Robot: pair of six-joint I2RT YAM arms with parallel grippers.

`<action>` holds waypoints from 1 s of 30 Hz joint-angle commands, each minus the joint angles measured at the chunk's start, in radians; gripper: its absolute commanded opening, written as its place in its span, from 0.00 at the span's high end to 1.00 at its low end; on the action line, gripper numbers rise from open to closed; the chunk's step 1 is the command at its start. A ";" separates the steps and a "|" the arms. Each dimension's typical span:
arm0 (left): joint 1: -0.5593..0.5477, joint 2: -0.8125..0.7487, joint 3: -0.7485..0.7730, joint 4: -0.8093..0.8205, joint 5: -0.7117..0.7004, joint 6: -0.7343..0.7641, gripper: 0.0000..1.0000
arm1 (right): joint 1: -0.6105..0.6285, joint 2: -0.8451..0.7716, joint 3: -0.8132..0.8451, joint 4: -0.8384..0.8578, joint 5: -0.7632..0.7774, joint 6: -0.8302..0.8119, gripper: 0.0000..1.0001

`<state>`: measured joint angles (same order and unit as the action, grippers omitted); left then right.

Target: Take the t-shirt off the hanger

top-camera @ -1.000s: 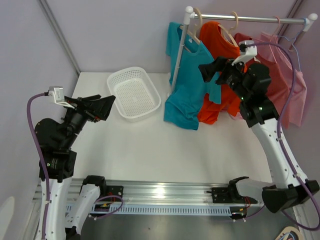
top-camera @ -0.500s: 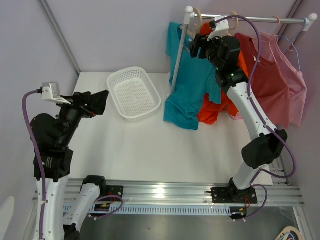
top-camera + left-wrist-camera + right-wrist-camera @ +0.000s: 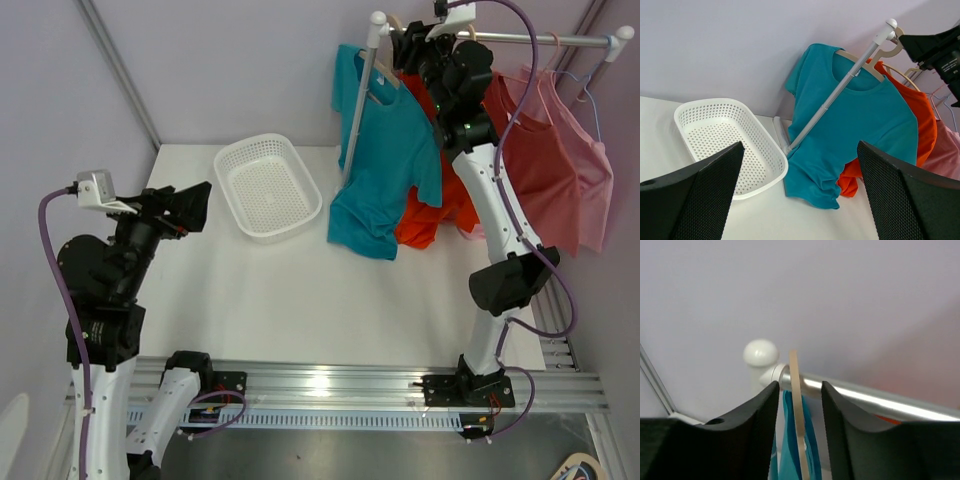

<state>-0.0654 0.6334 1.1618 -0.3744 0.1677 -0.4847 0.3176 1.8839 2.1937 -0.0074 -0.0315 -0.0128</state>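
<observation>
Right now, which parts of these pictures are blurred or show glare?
Right wrist view: the right gripper is dark and soft-edged, and the clothes rail carries a bright streak. Top view: glare on the aluminium base rail. Left wrist view: the teal t-shirt is sharp.

I've raised my right pincer (image 3: 798, 390) from mid-shirt height up to the rail (image 3: 880, 402), jaws narrowing around the hanger hook (image 3: 795, 372); my left arm (image 3: 110, 270) drew back slightly.

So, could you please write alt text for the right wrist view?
The right tool straddles a thin wooden hanger hook, with a gap showing on each side. The hook hangs over a metal rail beside its white ball cap, with the teal t-shirt below and a pale wall behind.
</observation>
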 commanded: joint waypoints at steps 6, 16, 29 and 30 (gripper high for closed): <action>-0.002 0.011 -0.004 0.008 -0.010 0.024 0.00 | -0.012 0.107 0.184 0.007 -0.001 0.008 0.48; -0.002 0.003 -0.010 0.002 -0.011 0.023 0.01 | -0.015 0.103 0.152 -0.054 0.015 0.030 0.53; -0.002 -0.011 -0.019 0.005 -0.011 0.018 0.01 | -0.014 0.024 -0.020 0.024 0.025 0.036 0.64; -0.002 -0.011 -0.019 0.003 -0.013 0.018 0.01 | -0.015 0.026 -0.020 0.024 0.027 0.036 0.64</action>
<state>-0.0654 0.6331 1.1454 -0.3775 0.1600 -0.4774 0.3061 1.9053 2.1780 0.0216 -0.0292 0.0189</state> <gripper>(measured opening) 0.994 0.360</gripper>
